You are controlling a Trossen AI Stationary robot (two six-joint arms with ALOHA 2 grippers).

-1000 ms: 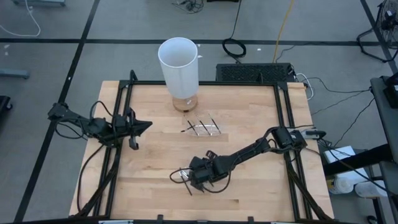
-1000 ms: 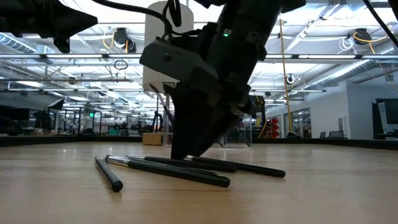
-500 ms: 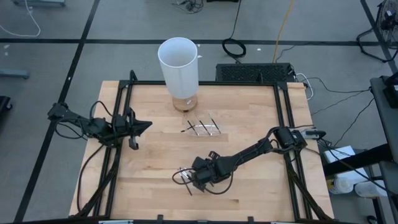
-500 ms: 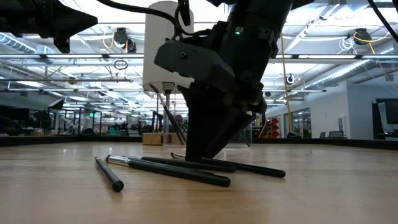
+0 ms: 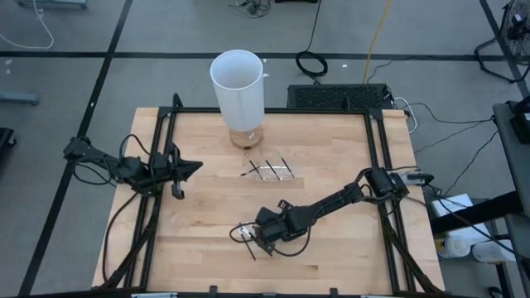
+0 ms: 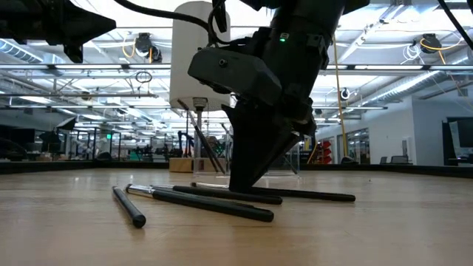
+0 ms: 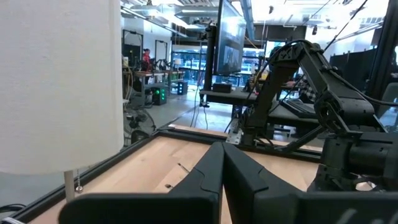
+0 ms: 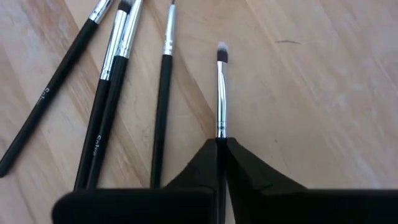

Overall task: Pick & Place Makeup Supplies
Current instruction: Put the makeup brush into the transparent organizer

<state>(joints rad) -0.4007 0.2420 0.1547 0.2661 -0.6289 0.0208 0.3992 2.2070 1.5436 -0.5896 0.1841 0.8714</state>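
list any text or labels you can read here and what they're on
Pale print on the thin black makeup brush handles, right wrist view: too small and blurred to read.
Small sticker on the tall white cylinder, low view: unreadable.
Nothing else carries legible text.
The right tool is shut on one silver-ferruled brush.

right gripper: closed on brush | 4 loose brushes at 10 o'clock | table

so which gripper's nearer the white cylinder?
Left. The left gripper waits at the table's left side, well above it and nearer the front than the white cylinder base; the right gripper is down front, shut on a brush.
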